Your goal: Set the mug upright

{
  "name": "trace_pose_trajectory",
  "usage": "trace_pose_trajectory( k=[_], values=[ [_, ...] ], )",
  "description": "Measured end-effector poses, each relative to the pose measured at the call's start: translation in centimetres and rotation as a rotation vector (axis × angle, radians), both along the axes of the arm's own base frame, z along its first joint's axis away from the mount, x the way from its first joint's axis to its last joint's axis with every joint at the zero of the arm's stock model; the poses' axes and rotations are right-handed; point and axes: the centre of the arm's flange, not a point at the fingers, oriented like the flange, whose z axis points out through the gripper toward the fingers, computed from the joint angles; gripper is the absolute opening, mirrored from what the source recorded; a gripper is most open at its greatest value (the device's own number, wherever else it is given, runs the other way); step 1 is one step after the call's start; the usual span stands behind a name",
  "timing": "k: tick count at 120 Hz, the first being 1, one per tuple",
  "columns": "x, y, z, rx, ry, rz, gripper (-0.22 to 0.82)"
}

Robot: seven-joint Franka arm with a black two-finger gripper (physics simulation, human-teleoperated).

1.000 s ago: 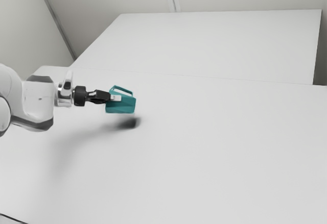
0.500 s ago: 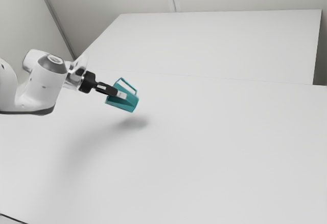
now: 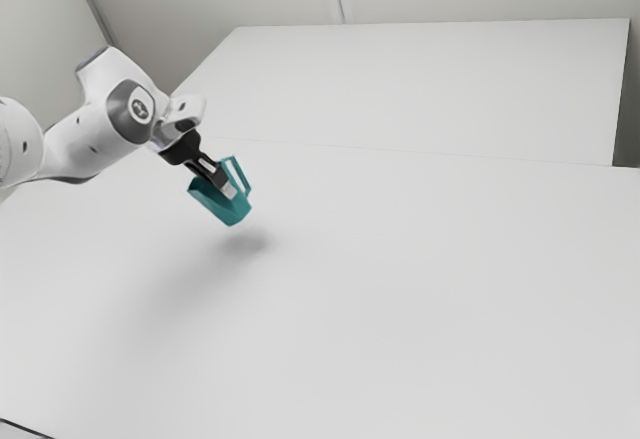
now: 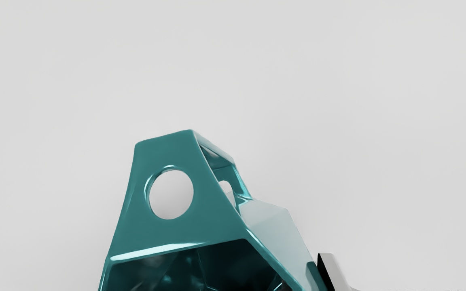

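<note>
Teal mug (image 4: 160, 246) beside a pale fingertip (image 4: 333, 271)

Exterior view: bright, diffuse, low contrast. Tabletop (image 3: 450, 289) near-white, evenly lit; walls (image 3: 180, 19) a bit greyer. Light reads as mostly overhead: soft-edged shadow below the mug (image 3: 222, 206), darkest there, fading out away from the tabletop's far edge.

Wrist view: flat pale grey backdrop. White glare streaks on the mug's rim, highlight round the handle hole, one outer face washed pale, interior dark with small glints.
</note>
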Motion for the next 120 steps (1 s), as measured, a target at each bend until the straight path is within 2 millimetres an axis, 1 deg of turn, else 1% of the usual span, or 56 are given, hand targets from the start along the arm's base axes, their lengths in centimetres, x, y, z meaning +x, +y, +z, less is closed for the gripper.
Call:
trace_pose_trajectory(
  k=[23, 34, 54, 69, 77, 120],
  values=[
    [0.5, -1.6, -1.8, 0.091, 0.081, 0.026, -0.18],
    [1.1, -2.1, -2.2, 0.122, 0.098, 0.048, -0.18],
    [1.5, -2.4, -3.1, 0.154, 0.129, 0.104, -0.18],
    [1.7, -2.7, -3.0, 0.200, 0.134, 0.129, -0.18],
    [1.8, -2.7, -3.3, 0.211, 0.138, 0.149, -0.18],
    [2.6, -2.9, -5.4, 0.223, 0.161, 0.249, -0.18]
  ],
)
